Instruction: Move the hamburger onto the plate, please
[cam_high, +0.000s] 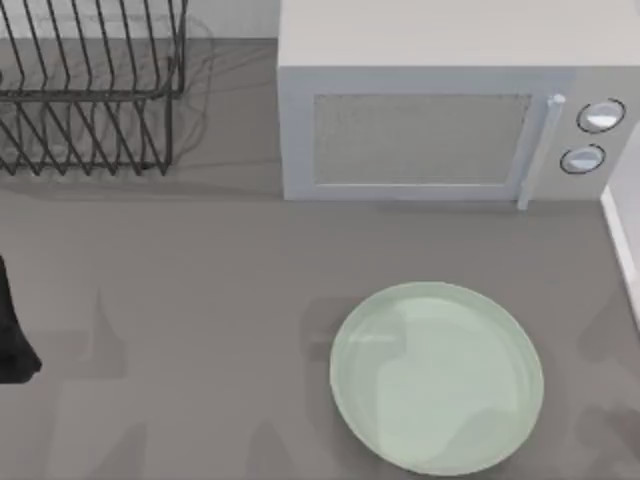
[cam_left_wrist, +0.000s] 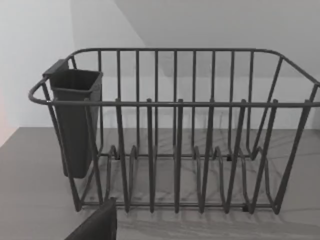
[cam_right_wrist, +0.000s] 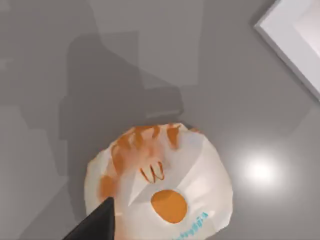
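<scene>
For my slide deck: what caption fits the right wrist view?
Right claw's finger poised at the hamburger, which sits on the grey table.

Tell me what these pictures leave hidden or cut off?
- Right gripper: whether it holds the hamburger; a dark finger is cut off by the right wrist view's edge.
- Left arm: cut off at the top view's left edge.
- Dish rack: cut off by the top view's upper-left corner.
- Plate: its near rim just clears the frame's edge.
</scene>
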